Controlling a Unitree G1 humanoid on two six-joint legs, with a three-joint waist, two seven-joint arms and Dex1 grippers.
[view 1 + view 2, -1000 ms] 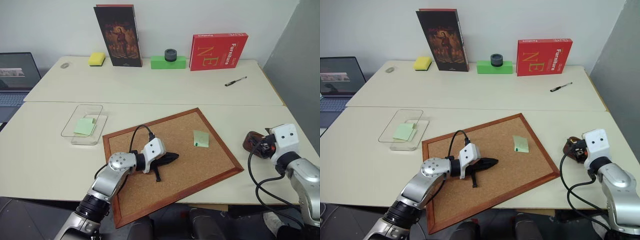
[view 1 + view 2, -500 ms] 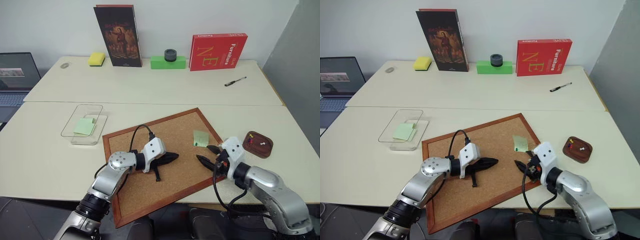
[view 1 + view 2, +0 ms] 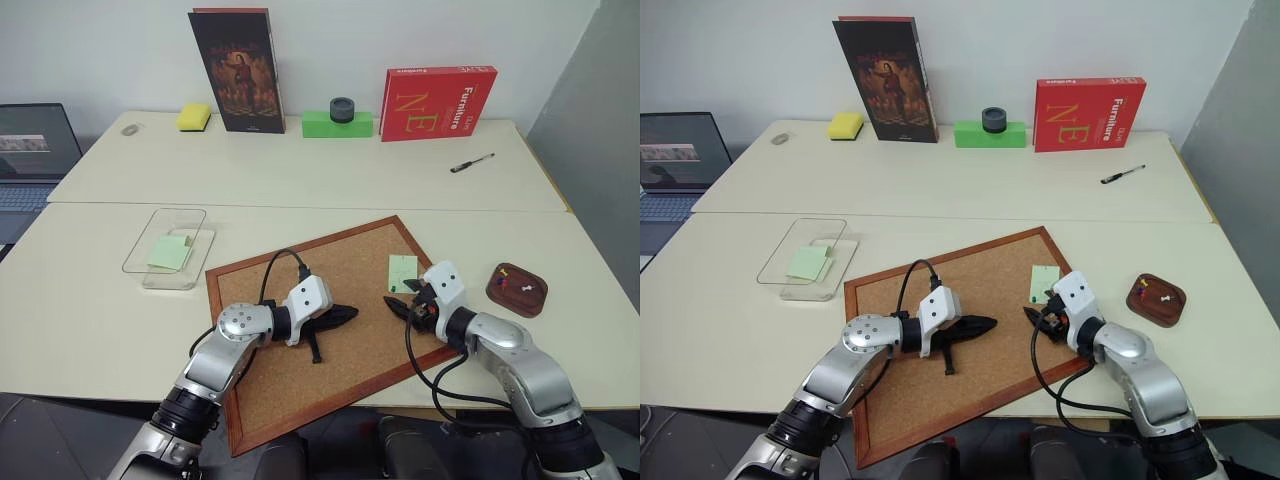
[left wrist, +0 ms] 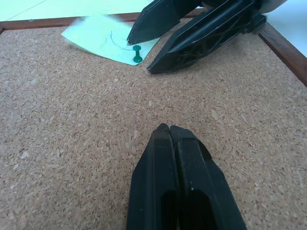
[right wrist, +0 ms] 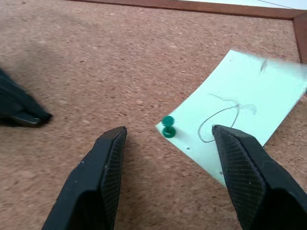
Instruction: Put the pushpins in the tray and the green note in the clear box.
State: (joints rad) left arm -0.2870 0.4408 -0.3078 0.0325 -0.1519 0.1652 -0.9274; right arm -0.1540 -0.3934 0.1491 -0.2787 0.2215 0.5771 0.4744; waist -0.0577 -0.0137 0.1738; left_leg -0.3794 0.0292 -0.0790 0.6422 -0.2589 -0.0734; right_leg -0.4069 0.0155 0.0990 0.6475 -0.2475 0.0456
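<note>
The right gripper (image 5: pixel 167 143) holds its fingers spread either side of a green pushpin (image 5: pixel 168 127) that pins the green note (image 5: pixel 244 103) to the corkboard (image 3: pixel 330 370). The left gripper (image 4: pixel 169 132) rests pressed together nearby. A skewed closing could crumple the paper — or knock the pin over. A second ago the right gripper hung by the tray (image 3: pixel 516 290), which holds pins; the clear box (image 3: pixel 170 250) sits well apart.
</note>
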